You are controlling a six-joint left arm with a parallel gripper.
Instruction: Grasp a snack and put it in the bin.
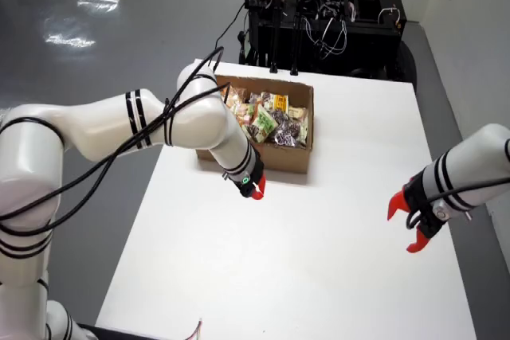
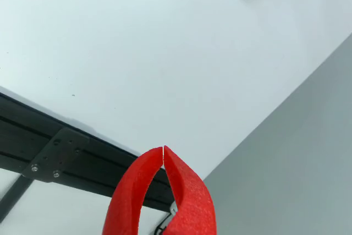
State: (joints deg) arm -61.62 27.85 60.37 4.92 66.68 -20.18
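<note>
While its arm bends past the box (image 1: 292, 158), the claw (image 1: 256, 189) hangs closed, empty

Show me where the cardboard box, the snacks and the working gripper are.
cardboard box (image 1: 280, 157): overhead view, front wall.
snacks (image 1: 267, 121): overhead view, a packet near the middle.
gripper (image 2: 164, 151): wrist view, where the red fingertips meet.

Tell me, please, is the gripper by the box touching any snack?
Apart. Overhead, the gripper sits outside the cardboard box with the snacks inside; the wrist view shows it shut on nothing.
</note>
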